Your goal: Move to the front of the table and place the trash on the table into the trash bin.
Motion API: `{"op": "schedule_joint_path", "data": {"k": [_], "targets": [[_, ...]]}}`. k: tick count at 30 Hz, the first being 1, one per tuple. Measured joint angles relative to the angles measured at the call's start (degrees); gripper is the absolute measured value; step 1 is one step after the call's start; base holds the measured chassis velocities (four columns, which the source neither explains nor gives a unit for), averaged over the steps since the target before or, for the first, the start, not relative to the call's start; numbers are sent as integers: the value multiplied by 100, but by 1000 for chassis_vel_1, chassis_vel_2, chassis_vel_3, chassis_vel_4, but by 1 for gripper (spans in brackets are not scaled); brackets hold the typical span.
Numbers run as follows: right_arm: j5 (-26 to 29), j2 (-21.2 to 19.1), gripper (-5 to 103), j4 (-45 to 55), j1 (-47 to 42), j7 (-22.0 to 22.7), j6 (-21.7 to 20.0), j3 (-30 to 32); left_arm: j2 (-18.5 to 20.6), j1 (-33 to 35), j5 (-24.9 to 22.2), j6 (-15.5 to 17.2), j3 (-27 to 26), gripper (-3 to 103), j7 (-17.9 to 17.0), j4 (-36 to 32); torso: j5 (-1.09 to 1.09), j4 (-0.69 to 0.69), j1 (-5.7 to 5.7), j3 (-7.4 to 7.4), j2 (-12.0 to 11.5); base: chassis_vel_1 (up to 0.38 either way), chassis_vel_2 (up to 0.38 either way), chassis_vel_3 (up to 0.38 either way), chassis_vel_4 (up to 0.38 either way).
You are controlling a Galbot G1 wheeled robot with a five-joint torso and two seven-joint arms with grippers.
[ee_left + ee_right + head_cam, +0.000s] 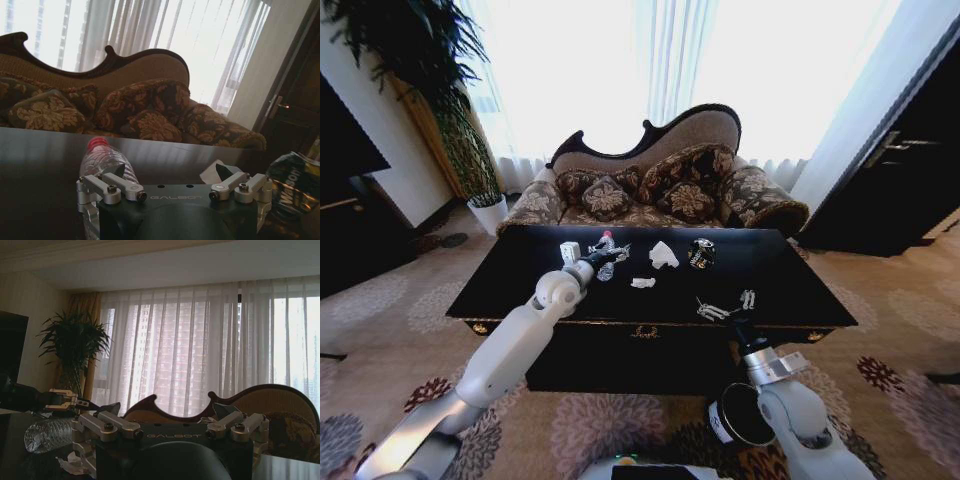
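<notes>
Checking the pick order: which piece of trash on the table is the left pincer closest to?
The clear bottle with the red cap. The left pincer is right at it; the tissue, paper scrap and crushed can lie farther off.

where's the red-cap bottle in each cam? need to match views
Head view: the bottle lies on the table, left of centre toward the back, at the left gripper.
Left wrist view: bottle sits just beyond the gripper's left finger, red cap pointing toward the sofa.
Right wrist view: bottle lies on its side, with the left gripper above it.
Shared landmark: the sofa's carved dark backrest.
</notes>
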Motion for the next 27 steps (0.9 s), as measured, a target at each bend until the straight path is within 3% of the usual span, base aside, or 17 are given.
{"op": "schedule_joint_path", "data": {"k": [15, 27], "targets": [[-116, 81, 100, -43, -7, -64, 17, -96, 115, 439, 261, 11, -164, 100, 85, -445, -1, 0, -1, 0, 0, 0, 0, 0, 0], [-275, 183, 100, -87, 9, -115, 35, -240, 447, 741, 293, -35, -707, 100, 240, -864, -1, 0, 0, 0, 0, 0, 0, 0, 0]]}}
